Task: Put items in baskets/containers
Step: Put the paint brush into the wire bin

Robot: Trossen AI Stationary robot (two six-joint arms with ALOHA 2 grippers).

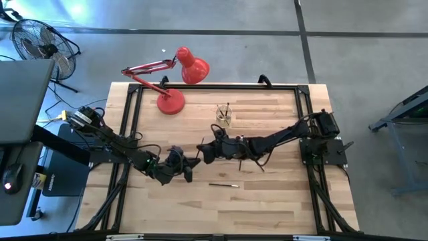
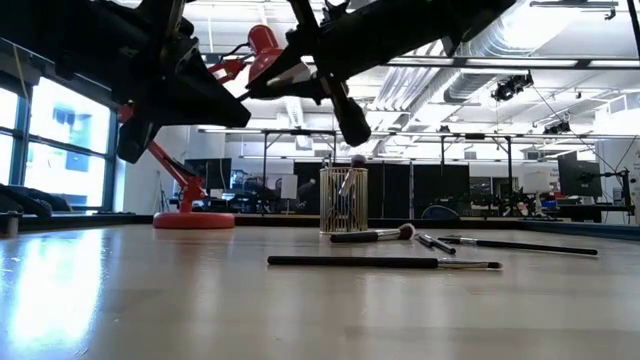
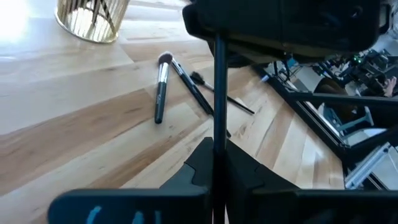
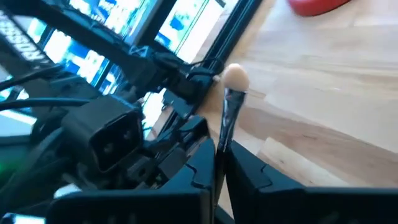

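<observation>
Partly readable lettering on a dark panel.

Overhead, table-level (shared table (image 1: 267, 201)), wrist-close.

From my console the bench (image 1: 267, 201) shows pale wood in light and tan plank stripes, edged by a black frame (image 1: 131, 107). The lamp (image 1: 179, 75) is bright red throughout. The glass cup (image 2: 343, 200) is clear with a yellowish, gold-striped look. Both tools are black: left tool (image 3: 214, 158), right tool (image 4: 219, 152). The brush (image 4: 229, 106) in the right tool has a dark handle and cream bristles. The brush (image 2: 385, 263) lying nearest is black.
</observation>
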